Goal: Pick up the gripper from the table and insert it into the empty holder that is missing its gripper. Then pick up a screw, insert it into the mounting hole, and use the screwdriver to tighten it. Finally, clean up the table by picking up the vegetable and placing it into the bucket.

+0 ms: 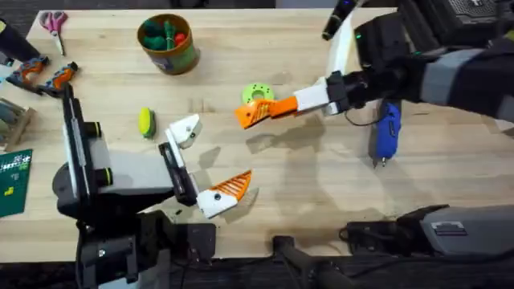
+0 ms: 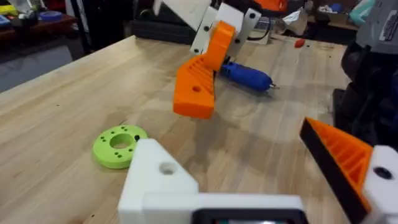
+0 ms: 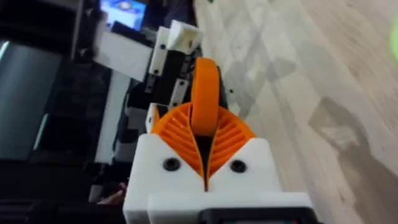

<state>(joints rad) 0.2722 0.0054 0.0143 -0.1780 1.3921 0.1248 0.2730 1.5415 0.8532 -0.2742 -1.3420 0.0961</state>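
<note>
Right gripper clamped on the orange gripper piece; left gripper spread, one mount bare.

Near the front edge, the left gripper (image 1: 207,164) stands apart: one finger orange-tipped, the other a bare white holder (image 1: 185,131). Mid-table, the right gripper (image 1: 261,111) pinches the orange gripper piece (image 3: 204,96) between its ribbed fingers, above a lime-green disc (image 1: 257,92). Vegetable (image 1: 146,122) lies left of the holder; screwdriver (image 1: 387,131) lies toward the right edge. Bucket (image 1: 169,45) sits near the far edge.

The bucket's (image 1: 168,44) contents are too small to tell apart.
</note>
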